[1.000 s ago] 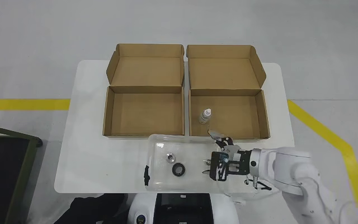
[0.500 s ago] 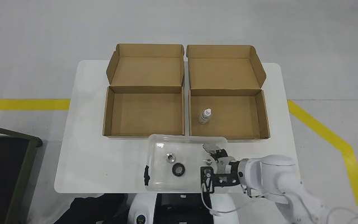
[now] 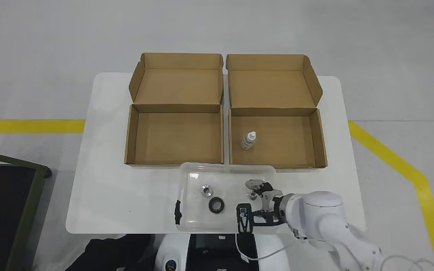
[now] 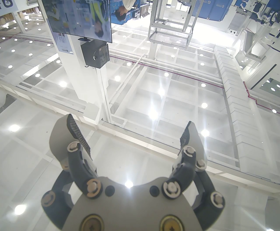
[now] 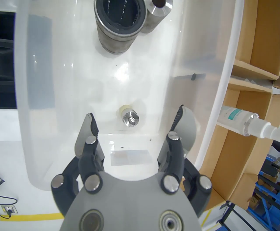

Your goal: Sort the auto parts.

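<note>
One metal fitting [image 5: 129, 117] lies in the tray [image 5: 226, 87] near spread right jaws.

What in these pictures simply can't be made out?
- Right wrist view: the spray bottle has its tip cut off by the picture's edge, and its base sits behind the clear bin rim.
- Right wrist view: the steel bushing is cut off by the edge.
- Left wrist view: the left gripper faces the ceiling, so where it hangs is unknowable.

No legible text or numbers. Bottle [image 5: 235, 118] label: teal mark, print too small to read. Sticker [image 5: 130, 157] on bin [image 5: 226, 83] floor: blank.
</note>
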Robot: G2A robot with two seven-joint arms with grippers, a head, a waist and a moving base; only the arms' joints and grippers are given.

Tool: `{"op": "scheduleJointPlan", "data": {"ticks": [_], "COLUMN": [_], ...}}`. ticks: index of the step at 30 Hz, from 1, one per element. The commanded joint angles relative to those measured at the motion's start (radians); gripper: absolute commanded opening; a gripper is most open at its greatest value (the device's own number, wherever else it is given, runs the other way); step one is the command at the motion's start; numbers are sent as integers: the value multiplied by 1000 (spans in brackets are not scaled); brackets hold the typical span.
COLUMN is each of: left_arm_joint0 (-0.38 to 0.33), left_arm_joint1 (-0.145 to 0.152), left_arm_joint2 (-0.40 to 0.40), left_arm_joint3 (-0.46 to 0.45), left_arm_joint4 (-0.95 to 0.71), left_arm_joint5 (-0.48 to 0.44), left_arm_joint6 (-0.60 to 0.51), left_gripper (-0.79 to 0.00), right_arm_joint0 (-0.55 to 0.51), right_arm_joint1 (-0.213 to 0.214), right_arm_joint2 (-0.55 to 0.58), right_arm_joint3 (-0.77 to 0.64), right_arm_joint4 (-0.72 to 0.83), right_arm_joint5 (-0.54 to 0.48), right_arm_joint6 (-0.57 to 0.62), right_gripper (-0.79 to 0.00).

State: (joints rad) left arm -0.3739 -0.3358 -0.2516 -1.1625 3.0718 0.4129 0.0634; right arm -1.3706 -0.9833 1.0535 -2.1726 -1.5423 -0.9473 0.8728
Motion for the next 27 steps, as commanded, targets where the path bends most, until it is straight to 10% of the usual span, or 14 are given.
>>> {"op": "scheduleJointPlan", "data": {"ticks": [1, 27], "left_arm_joint0": [0, 0], "left_arm_joint1": [0, 0], "left_arm_joint2": [0, 0], "left_arm_joint3": [0, 0], "left_arm_joint4": [0, 0], "left_arm_joint5": [0, 0], "left_arm_joint6": [0, 0], "left_gripper": [0, 0], "right_arm_joint0": [9, 149], "right_arm_joint1": [1, 25], "right_arm_joint2": [-12, -200], "right_arm_joint3": [7, 110], "right_arm_joint4": [-2, 25], "right_arm_joint5": [8, 120], "right_arm_joint6": [8, 120], "right_gripper": [-219, -514]}}
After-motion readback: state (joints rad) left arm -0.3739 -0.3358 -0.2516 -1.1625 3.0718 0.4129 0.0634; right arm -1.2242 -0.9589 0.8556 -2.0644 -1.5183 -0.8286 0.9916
